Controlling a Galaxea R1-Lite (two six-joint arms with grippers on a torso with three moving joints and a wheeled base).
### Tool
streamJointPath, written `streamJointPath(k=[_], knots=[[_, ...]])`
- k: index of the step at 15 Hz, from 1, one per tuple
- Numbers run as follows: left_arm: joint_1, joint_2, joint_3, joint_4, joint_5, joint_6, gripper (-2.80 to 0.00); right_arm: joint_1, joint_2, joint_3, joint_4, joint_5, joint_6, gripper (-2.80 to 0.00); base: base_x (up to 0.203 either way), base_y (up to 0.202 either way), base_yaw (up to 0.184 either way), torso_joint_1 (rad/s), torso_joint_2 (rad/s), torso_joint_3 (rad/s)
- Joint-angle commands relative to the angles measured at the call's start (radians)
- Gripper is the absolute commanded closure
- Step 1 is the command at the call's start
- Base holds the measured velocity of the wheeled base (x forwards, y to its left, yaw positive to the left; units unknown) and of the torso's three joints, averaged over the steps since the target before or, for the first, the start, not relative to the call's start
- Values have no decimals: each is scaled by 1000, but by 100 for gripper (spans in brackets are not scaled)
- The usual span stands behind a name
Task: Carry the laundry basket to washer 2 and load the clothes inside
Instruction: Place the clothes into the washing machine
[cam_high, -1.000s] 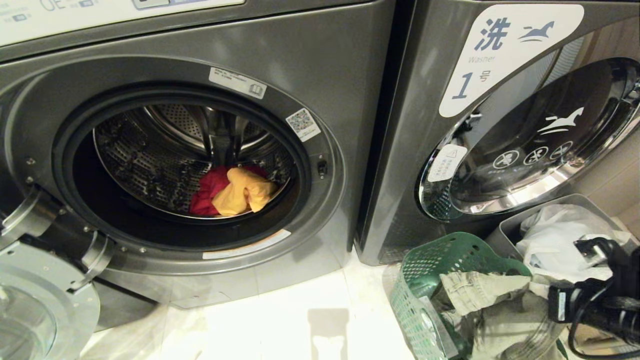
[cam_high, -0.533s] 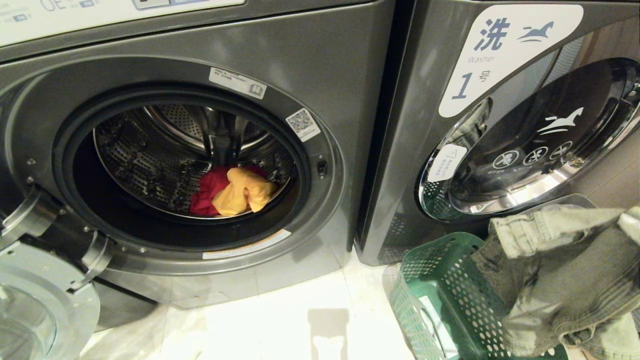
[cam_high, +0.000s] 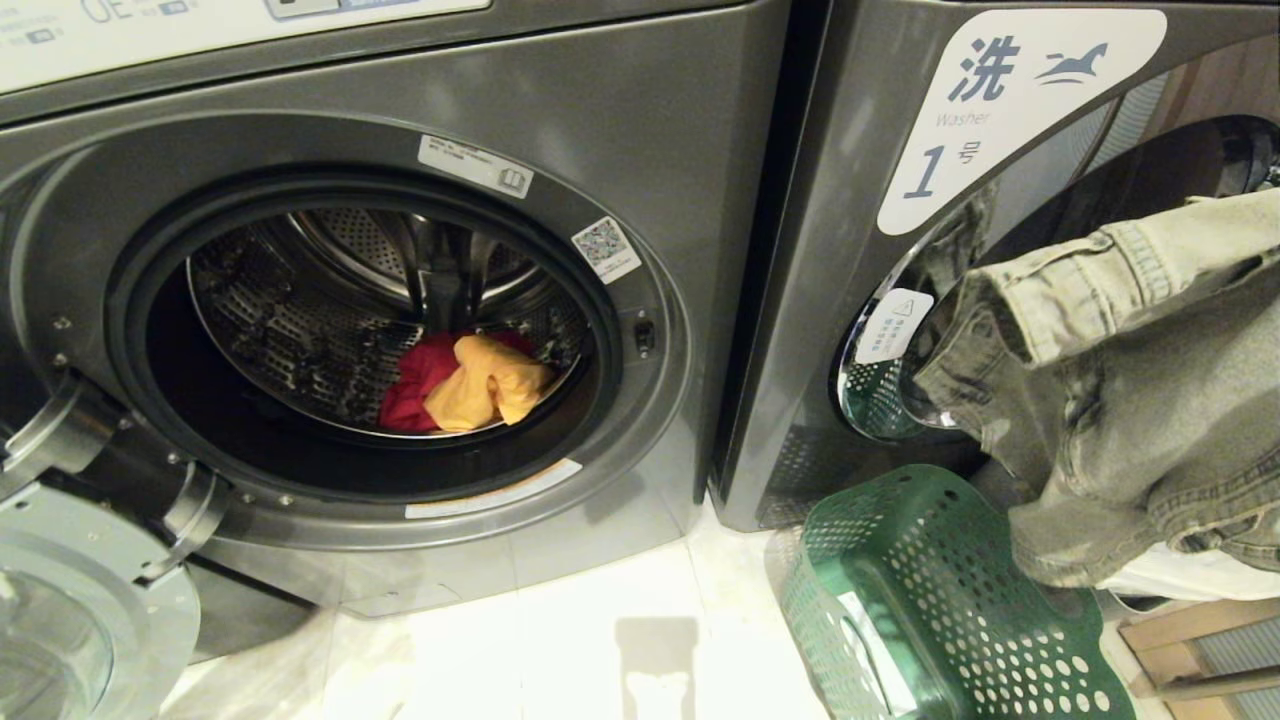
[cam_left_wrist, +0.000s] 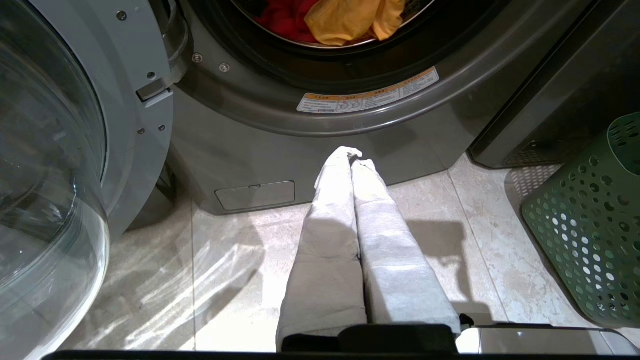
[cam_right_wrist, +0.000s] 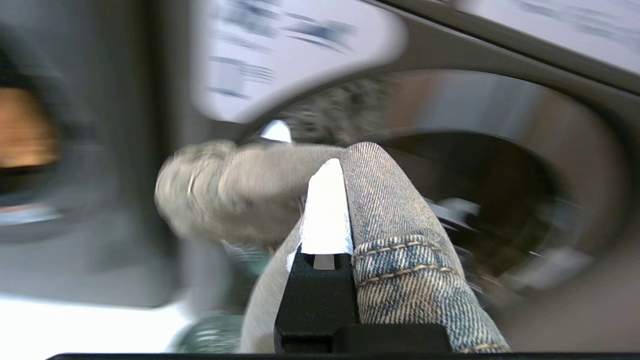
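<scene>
Washer 2 (cam_high: 640, 120) stands open on the left, its number label out of view. In its drum lie a pink-red garment (cam_high: 412, 385) and a yellow-orange cloth (cam_high: 490, 385). The green laundry basket (cam_high: 930, 600) sits on the floor at lower right with no clothes showing in it. Above it the grey-green denim garment (cam_high: 1120, 390) hangs in the air before washer 1's door. My right gripper (cam_right_wrist: 340, 167) is shut on the denim (cam_right_wrist: 395, 215) and hidden behind it in the head view. Low before washer 2's base, my left gripper (cam_left_wrist: 352, 157) hangs shut, holding nothing.
Washer 1 (cam_high: 1000, 110) stands on the right with its door closed. Washer 2's round glass door (cam_high: 60, 610) is swung open at lower left. A white bag (cam_high: 1190, 585) peeks out below the denim. Pale floor tiles (cam_high: 560, 640) lie between door and basket.
The denim garment has risen out of the basket to the height of washer 1's door, leaving the basket bare. The right arm, seen at the basket earlier, is now hidden behind the cloth.
</scene>
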Motion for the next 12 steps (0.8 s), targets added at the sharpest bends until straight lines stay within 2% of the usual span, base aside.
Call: streamJointPath(k=[1, 4, 6, 9, 12], knots=[[0, 0, 0, 0, 0, -1, 0, 105, 2, -8, 7, 4, -4, 0, 0, 0, 0, 0, 0, 0], [0, 0, 0, 0, 1, -1, 0, 267, 83, 12, -7, 3, -46, 0, 0, 0, 0, 0, 0, 0], [0, 0, 0, 0, 1, -1, 0, 354, 144, 23, -88, 1, -91, 0, 0, 0, 0, 0, 0, 0], [0, 0, 0, 0, 1, -1, 0, 454, 206, 22, -151, 4, -203, 0, 0, 0, 0, 0, 0, 0], [0, 0, 0, 0, 1, -1, 0, 528, 264, 29, -234, 3, -222, 0, 0, 0, 0, 0, 0, 0]])
